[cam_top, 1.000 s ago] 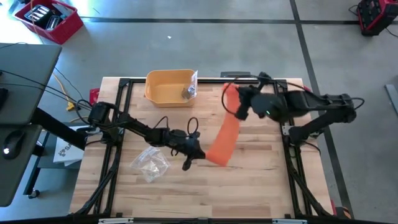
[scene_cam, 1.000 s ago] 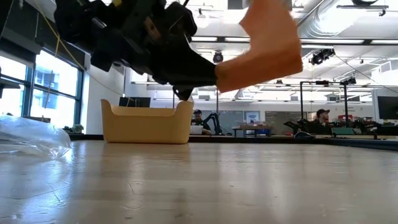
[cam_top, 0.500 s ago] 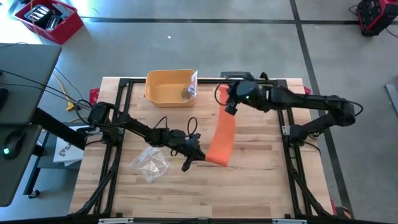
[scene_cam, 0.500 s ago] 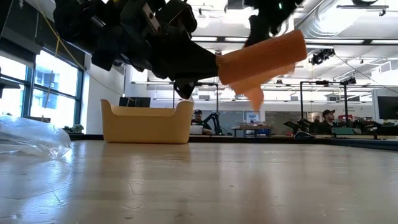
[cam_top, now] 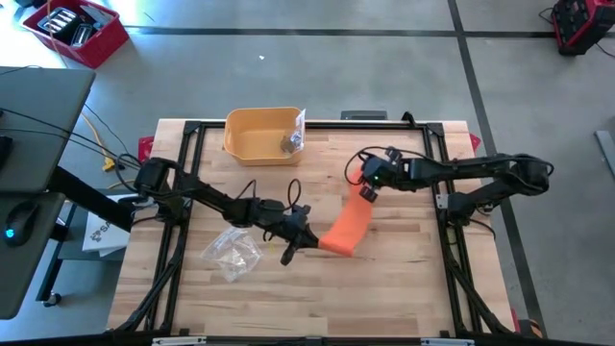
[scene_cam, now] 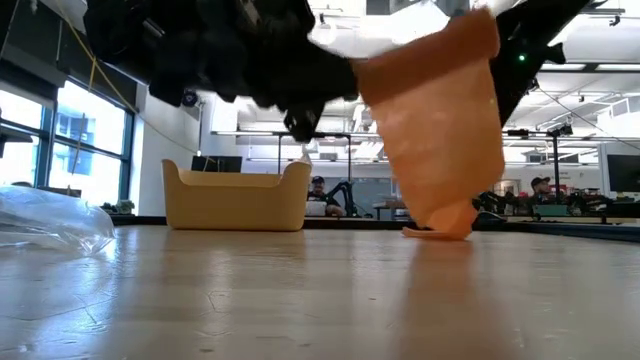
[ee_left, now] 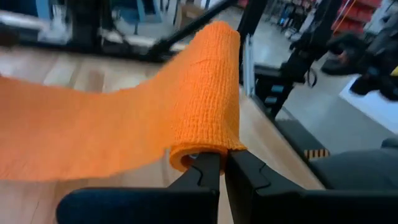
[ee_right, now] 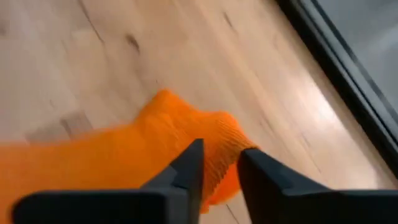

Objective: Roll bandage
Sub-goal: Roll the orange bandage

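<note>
One yellow bin (cam_top: 261,135) holding a small packet (cam_top: 291,141), left pincer (cam_top: 309,241) clamped on bandage (cam_top: 347,227), right pincer (cam_top: 366,191) apart.

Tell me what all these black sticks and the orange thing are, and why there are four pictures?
The black sticks are two robot arms at a wooden table. Each ends in a two-finger pincher called a gripper. The pictures come from four cameras: one above the table, one down at table height, and one on each arm's wrist.

The orange thing is a stretchy bandage. The left gripper is shut on its rolled-up end. The right gripper is at the loose end, fingers a little apart with orange cloth between them.

Also on the table: a yellow bin with something small inside, and a crinkly clear plastic bag. Far behind the table, the low camera sees people in the room.
</note>
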Robot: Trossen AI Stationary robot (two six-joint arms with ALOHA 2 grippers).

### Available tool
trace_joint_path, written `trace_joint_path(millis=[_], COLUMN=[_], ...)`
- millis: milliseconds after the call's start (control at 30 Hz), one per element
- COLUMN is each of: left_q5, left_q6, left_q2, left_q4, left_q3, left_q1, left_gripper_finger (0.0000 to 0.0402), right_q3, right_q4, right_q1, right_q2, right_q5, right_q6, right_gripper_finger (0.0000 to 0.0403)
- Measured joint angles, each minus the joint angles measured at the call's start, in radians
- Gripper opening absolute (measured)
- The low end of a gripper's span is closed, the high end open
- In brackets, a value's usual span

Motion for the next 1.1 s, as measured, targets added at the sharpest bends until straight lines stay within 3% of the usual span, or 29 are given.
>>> trace_joint_path(millis=[133, 300, 467, 600, 733, 933, 1100], left_q5=[-0.045, -0.081, -0.175, -0.247, -0.272, -0.312, -0.44], left_q6=[0.019, 0.121, 0.256, 0.335, 0.359, 0.359, 0.422], left_q2=[-0.049, -0.105, -0.149, -0.155, -0.155, -0.177, -0.209], left_q4=[0.003, -0.026, -0.324, -0.521, -0.585, -0.657, -0.761], left_q3=[0.007, 0.099, 0.277, 0.442, 0.556, 0.666, 0.724], left_q1=[-0.029, -0.085, -0.142, -0.175, -0.206, -0.253, -0.261], left_gripper_finger=[0.0003, 0.0003, 0.0003, 0.0003, 0.0003, 0.0003, 0.0003], right_q3=[0.021, 0.079, 0.084, 0.084, 0.082, 0.08, 0.08], right_q4=[-0.016, -0.018, -0.024, -0.031, -0.032, -0.124, -0.187], right_q1=[0.012, 0.123, 0.313, 0.429, 0.516, 0.616, 0.703], right_q2=[-0.045, -0.161, -0.288, -0.324, -0.297, -0.268, -0.268], right_q5=[0.007, 0.156, 0.271, 0.238, 0.208, 0.413, 0.422], right_q6=[-0.028, -0.078, -0.07, 0.04, 0.113, 0.387, 0.558], right_gripper_finger=[0.0152, 0.0171, 0.0167, 0.0167, 0.0167, 0.0167, 0.0167])
